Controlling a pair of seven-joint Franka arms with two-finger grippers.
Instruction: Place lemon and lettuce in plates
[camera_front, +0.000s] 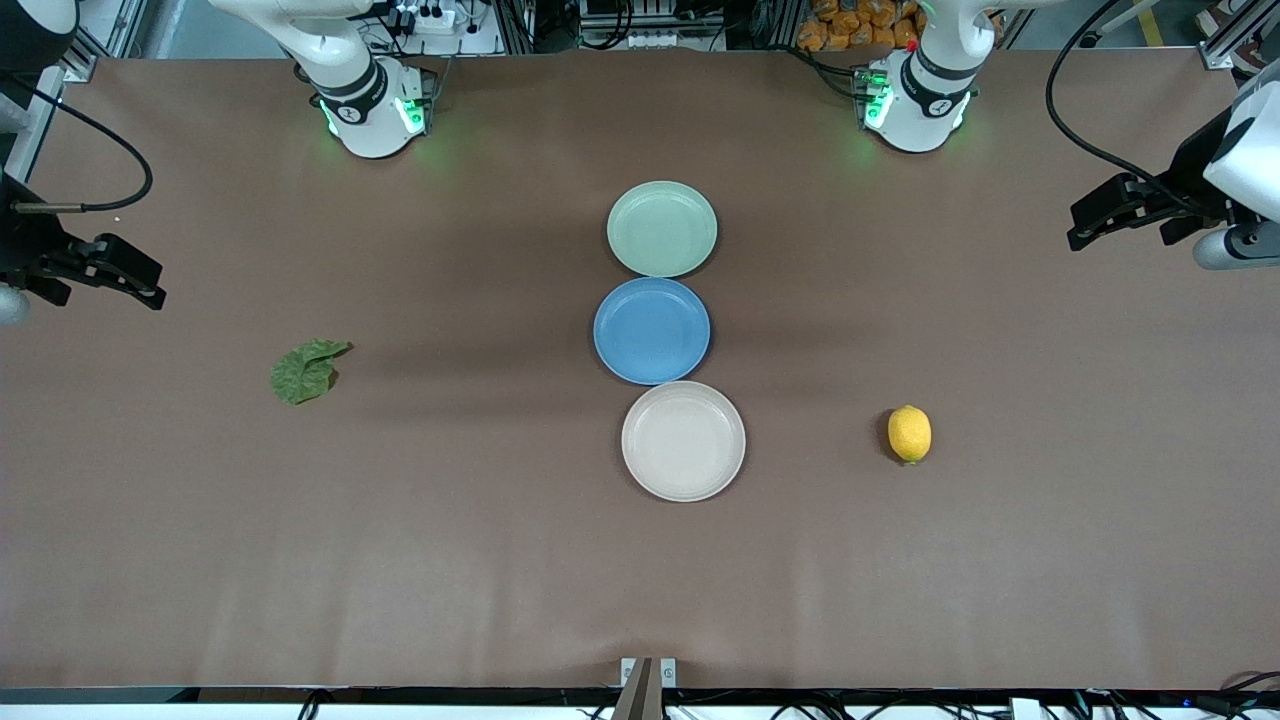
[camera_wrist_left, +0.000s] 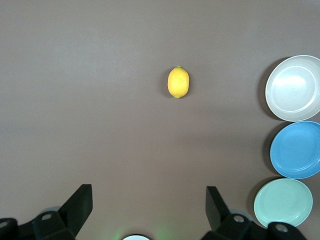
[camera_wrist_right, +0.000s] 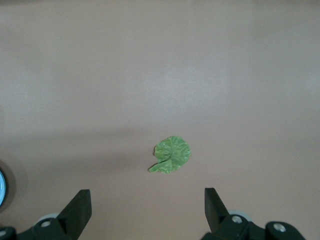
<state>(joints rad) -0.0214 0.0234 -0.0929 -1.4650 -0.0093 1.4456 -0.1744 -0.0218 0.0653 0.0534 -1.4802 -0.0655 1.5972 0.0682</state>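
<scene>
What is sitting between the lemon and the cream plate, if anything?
Nothing visible. The lemon lies on bare table toward the left arm's end, beside the cream plate, with only brown tabletop between them. The open left gripper hangs over the table's end.

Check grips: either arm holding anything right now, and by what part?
Nothing is held. The left gripper and right gripper are both open and empty; the lemon and lettuce lie untouched on the table.
</scene>
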